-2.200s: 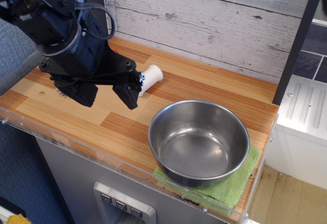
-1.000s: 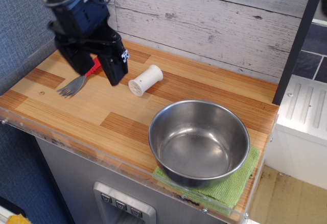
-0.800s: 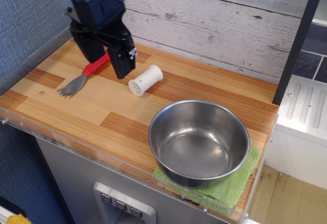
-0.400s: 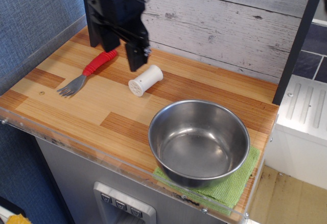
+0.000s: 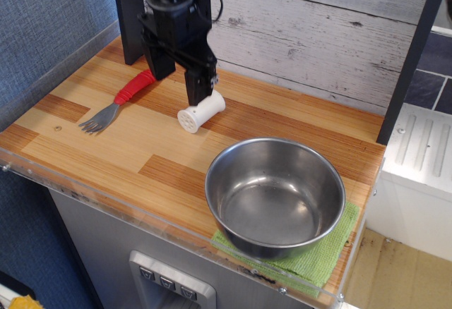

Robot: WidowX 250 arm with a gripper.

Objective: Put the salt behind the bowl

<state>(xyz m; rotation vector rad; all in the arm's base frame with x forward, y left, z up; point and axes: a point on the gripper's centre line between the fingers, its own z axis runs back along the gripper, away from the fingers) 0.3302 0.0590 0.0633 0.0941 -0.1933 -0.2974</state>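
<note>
From my feed the arm comes down from the top of the frame near the back wall, its black body hanging almost straight down, with the tool (image 5: 199, 92) pointing at the desk (image 5: 106, 150) just over the far end of the salt (image 5: 200, 111). One dark finger (image 5: 195, 83) shows clearly, its tip at or just above the salt's back end; I cannot make out the other finger, so I cannot tell how far the tool is spread, or whether it touches the salt. The salt lies on its side on the wooden desk, its holed flat end facing the front edge, to the left of the bowl (image 5: 275, 197) and slightly behind it, apart from it. I count one salt, one bowl and one fork (image 5: 116, 101). The bowl sits upright on a green cloth (image 5: 326, 259) at the desk's front right corner. The red-handled fork lies to the left of the salt, tines toward the front.
</note>
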